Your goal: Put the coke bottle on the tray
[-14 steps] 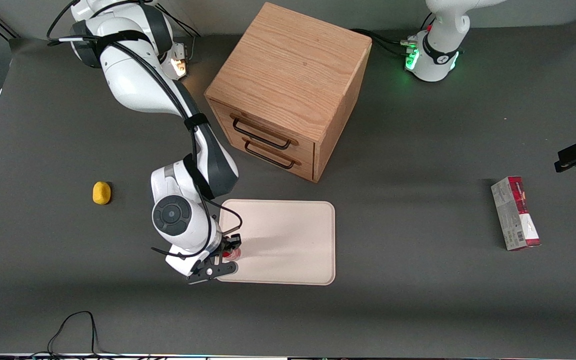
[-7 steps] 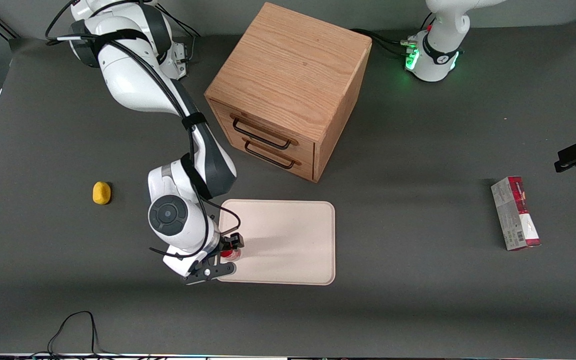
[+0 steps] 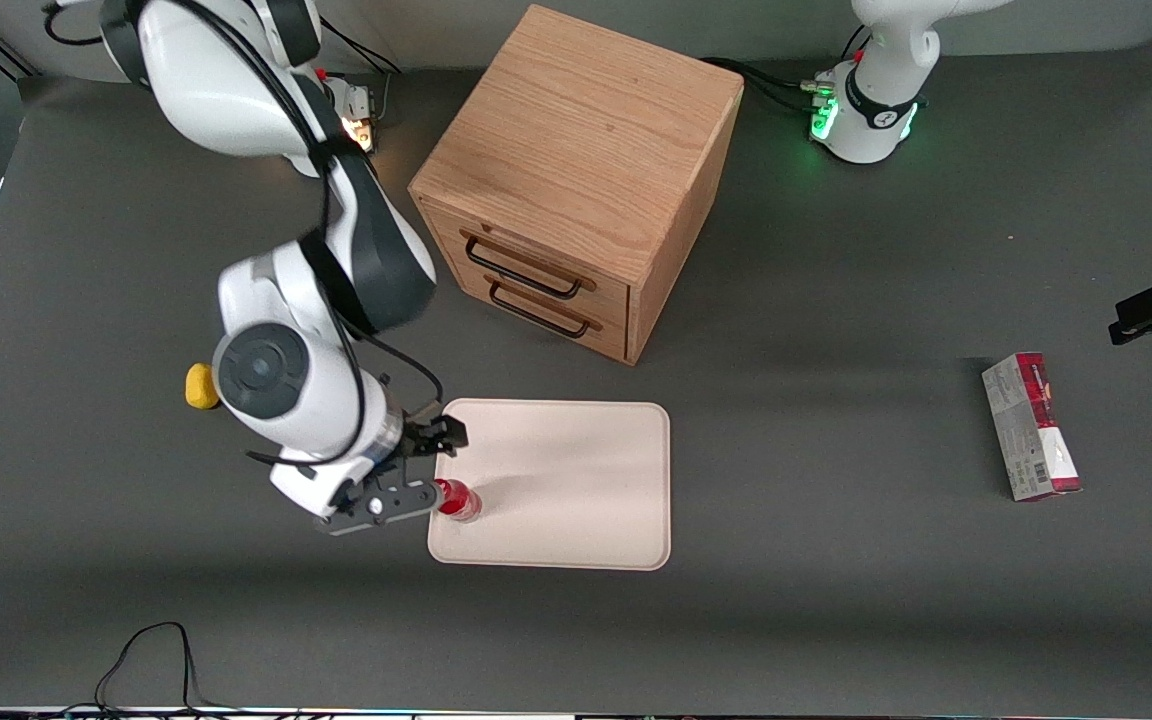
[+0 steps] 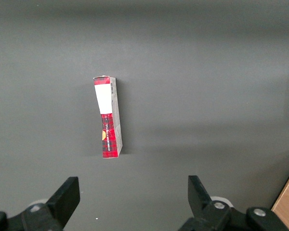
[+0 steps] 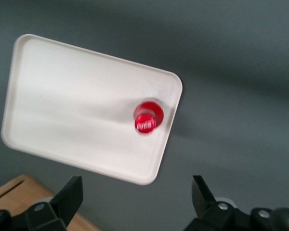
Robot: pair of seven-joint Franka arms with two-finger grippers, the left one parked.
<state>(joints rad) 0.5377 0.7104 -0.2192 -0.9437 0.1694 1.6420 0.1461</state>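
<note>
The coke bottle (image 3: 458,500) is small, red and capped. It stands upright on the cream tray (image 3: 576,480), at the tray's corner nearest the front camera on the working arm's end. My right gripper (image 3: 436,465) is open and empty, raised above the tray's edge beside the bottle and not touching it. In the right wrist view the bottle's red cap (image 5: 147,117) shows from above on the tray (image 5: 77,110), with the gripper (image 5: 136,192) spread wide and well clear of it.
A wooden two-drawer cabinet (image 3: 576,180) stands farther from the front camera than the tray. A yellow object (image 3: 198,388) lies partly under the arm. A red-and-grey carton (image 3: 1031,427) lies toward the parked arm's end. A black cable (image 3: 151,650) loops at the near edge.
The gripper has let go of the bottle, opened wide, risen and drawn back toward the working arm's end. The bottle stays standing on the tray.
</note>
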